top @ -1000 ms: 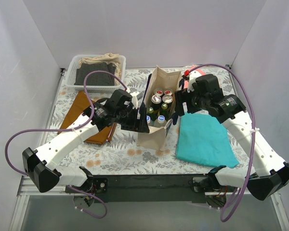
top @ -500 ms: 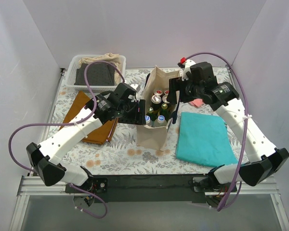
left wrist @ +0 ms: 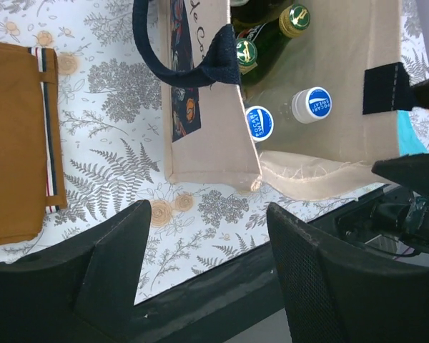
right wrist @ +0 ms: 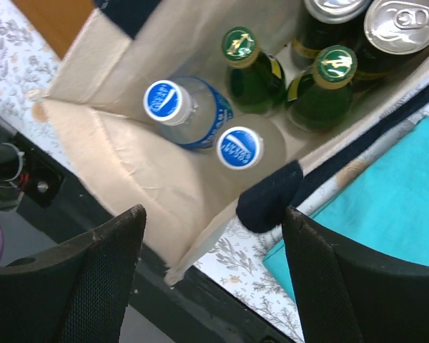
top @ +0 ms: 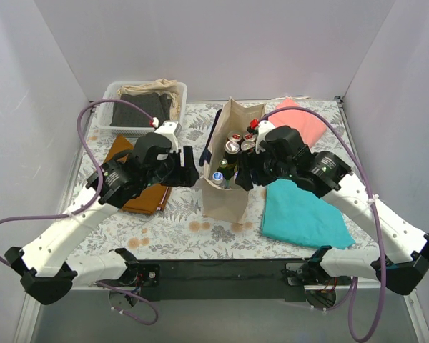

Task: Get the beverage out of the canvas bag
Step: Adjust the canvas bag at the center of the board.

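The canvas bag point(top: 225, 204) stands upright mid-table, beige with navy handles point(left wrist: 193, 71), its mouth agape. Inside are two blue-capped clear bottles point(right wrist: 165, 100) point(right wrist: 239, 148), two green bottles with green caps point(right wrist: 239, 43) and cans point(right wrist: 400, 21). My right gripper point(top: 247, 171) hovers open over the bag's right near rim; in the right wrist view the right gripper point(right wrist: 214, 264) has the rim and a navy handle end point(right wrist: 268, 200) below it and grips nothing. My left gripper point(top: 191, 166) is open and empty beside the bag's left wall; the left gripper point(left wrist: 207, 275) looks down past the bag's corner.
A white basket point(top: 109, 96) of folded clothes sits at the back left. A brown folded cloth point(top: 144, 200) lies left of the bag, a teal cloth point(top: 304, 211) right of it, a pink cloth point(top: 306, 123) behind. The table's black near edge point(left wrist: 222, 286) shows below the bag.
The right gripper has swung left and down from beside the bag to over its mouth. The left arm has lifted and drawn slightly left, away from the bag's wall.
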Robot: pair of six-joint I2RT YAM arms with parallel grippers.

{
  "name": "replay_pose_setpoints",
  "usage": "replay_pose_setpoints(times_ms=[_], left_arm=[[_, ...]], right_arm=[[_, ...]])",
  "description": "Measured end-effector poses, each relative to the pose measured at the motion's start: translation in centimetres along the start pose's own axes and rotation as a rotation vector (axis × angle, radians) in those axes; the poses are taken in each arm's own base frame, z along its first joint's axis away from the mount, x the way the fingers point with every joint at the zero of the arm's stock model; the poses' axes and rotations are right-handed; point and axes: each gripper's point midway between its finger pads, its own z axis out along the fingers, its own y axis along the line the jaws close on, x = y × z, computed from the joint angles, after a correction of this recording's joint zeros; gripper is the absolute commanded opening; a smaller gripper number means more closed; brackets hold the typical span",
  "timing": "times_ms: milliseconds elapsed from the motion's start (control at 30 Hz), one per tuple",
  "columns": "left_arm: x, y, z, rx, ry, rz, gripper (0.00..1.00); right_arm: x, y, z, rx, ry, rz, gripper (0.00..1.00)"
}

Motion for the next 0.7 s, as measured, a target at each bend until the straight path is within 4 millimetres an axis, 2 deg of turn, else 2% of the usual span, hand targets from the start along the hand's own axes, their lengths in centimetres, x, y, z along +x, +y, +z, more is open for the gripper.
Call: replay_pose_setpoints(times_ms=[100, 233, 333, 433, 467, 533, 633, 700], left_arm=[[-0.4, 0.2, -0.9, 0.002, -0.03, -0.005, 0.65], [-1.1, 0.0, -1.0, -0.007, -0.032, -0.004, 0.68], [-3.7, -1.5, -0.9, 0.008, -0.061, 0.005, 0.68], [-7.6, -4.1, -0.3, 0.043, -0.111, 0.013, 0.67], [-9.0, -5.2, 0.3, 0.063, -0.127, 0.017, 0.67], [-9.8, -6.2, 1.4, 0.079, -0.126, 0.024, 0.67], [-9.7, -7.2, 3.9, 0.092, -0.082, 0.041, 0.66], [-8.6, -7.3, 5.9, 0.087, -0.028, 0.056, 0.66]], right_arm=[[0.1, 1.0, -0.8, -0.026, -0.016, 0.001, 0.81], [1.3, 1.2, -0.7, -0.028, 0.009, 0.003, 0.8], [2.8, 1.5, -0.3, -0.033, 0.05, -0.002, 0.8], [3.8, 1.6, -0.1, -0.034, 0.077, -0.01, 0.8], [4.1, 1.5, -0.1, -0.031, 0.086, -0.011, 0.8], [4.9, 1.3, 0.0, -0.024, 0.105, -0.01, 0.8], [5.8, 1.1, -0.2, -0.019, 0.123, -0.003, 0.8], [5.9, 1.1, -0.5, -0.02, 0.116, -0.003, 0.8]])
